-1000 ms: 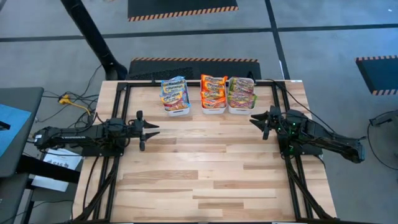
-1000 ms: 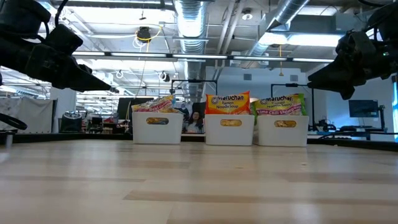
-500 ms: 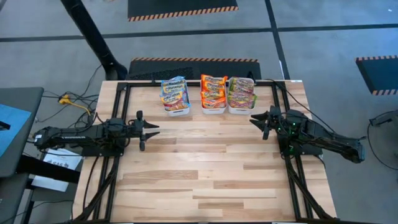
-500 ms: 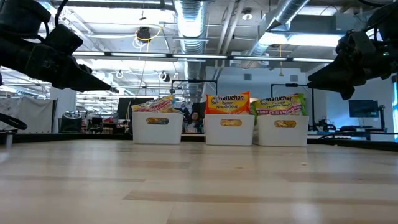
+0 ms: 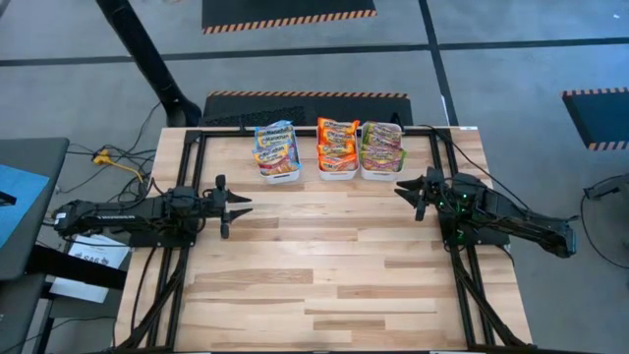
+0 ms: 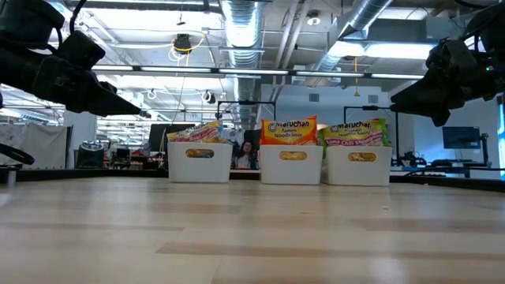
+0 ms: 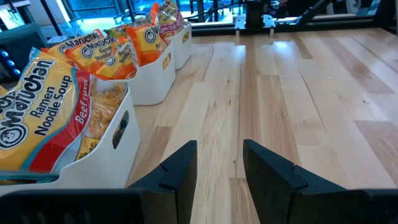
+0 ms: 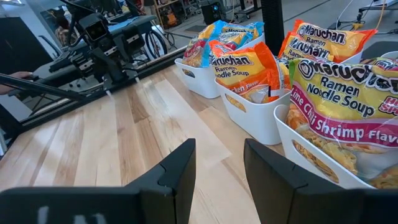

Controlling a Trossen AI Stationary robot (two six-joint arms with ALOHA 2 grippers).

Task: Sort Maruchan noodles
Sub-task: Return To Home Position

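Note:
The Maruchan noodles stand in three white bins at the table's far edge: blue-red packets in the left bin [image 5: 277, 157], orange packets in the middle bin [image 5: 337, 150], green packets in the right bin [image 5: 381, 150]. In the low view the packets [image 6: 289, 131] stick up above the bin rims. My left gripper [image 5: 243, 205] hovers open at the table's left side, pointing right, above the wood. My right gripper [image 5: 401, 189] hovers open at the right side, pointing left, just near of the right bin. Both hold nothing; the wrist views show a gap between my left gripper's [image 7: 219, 168] and my right gripper's [image 8: 219, 168] fingers.
A black frame [image 5: 305, 128] runs around the table's edges. The wooden tabletop [image 5: 324, 265] lies bare between and in front of the arms. Beyond the far edge is a dark mat [image 5: 295, 103]; a cart with papers [image 5: 59, 265] stands left of the table.

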